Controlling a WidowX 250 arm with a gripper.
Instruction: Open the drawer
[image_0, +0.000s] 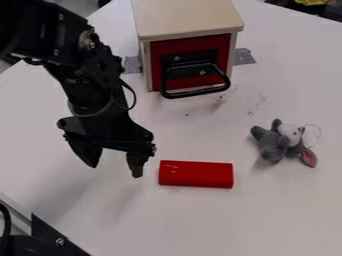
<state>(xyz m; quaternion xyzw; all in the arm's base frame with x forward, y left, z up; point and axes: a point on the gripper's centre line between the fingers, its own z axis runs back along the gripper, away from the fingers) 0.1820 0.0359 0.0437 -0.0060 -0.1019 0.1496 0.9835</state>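
At the top centre stands a small wooden cabinet with a red drawer front, which looks closed against the frame. A black loop handle sticks out from it toward the camera. The black gripper hangs over the left part of the table, lower in the view and to the left of the handle, apart from it. Its two fingers are spread, with nothing between them.
Just right of the gripper a red block lies on the white table. A grey plush toy rests farther right. Grey tape is at the cabinet's base, and a metal frame piece crosses the lower left corner.
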